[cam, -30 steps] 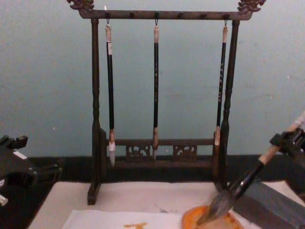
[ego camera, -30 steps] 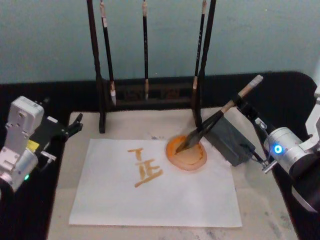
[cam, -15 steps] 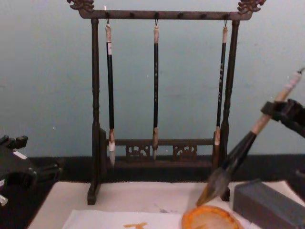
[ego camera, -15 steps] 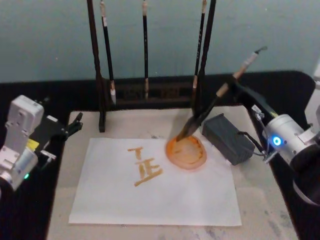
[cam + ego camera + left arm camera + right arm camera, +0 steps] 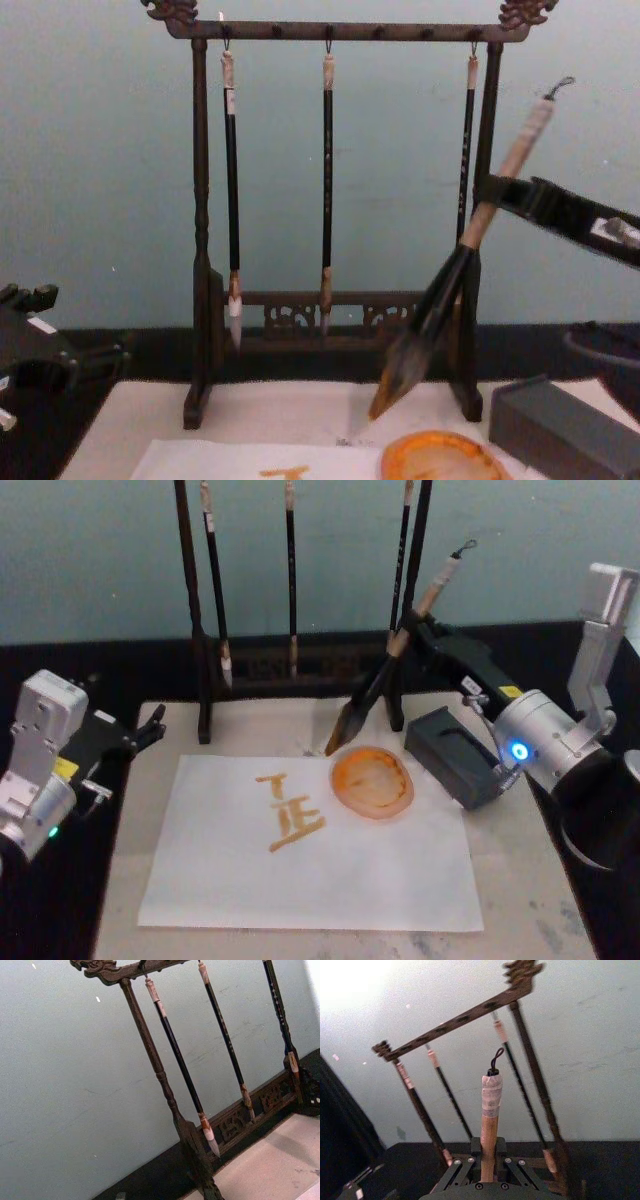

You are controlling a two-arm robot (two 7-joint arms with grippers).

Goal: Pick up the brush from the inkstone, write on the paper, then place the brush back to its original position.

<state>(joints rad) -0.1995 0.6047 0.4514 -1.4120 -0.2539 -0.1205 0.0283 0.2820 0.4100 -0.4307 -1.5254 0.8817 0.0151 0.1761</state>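
My right gripper is shut on the pale tan handle of the brush, holding it tilted in the air. Its orange-tipped tuft hangs just above the far edge of the paper, beside the orange ink dish and in front of the rack's right post. The chest view shows the brush clear of the table, with the right gripper high on the handle. In the right wrist view the handle stands between the fingers. The dark grey inkstone lies to the dish's right. My left gripper rests open at the mat's left edge.
A dark wooden rack with three slim hanging brushes stands behind the paper, close to the held brush. Orange strokes mark the paper's middle. A cream-beige mat lies under everything, with black table around it.
The right gripper has lifted the brush out of the orange dish and off the inkstone, swinging it more upright and back-left toward the rack. The left arm has not moved.
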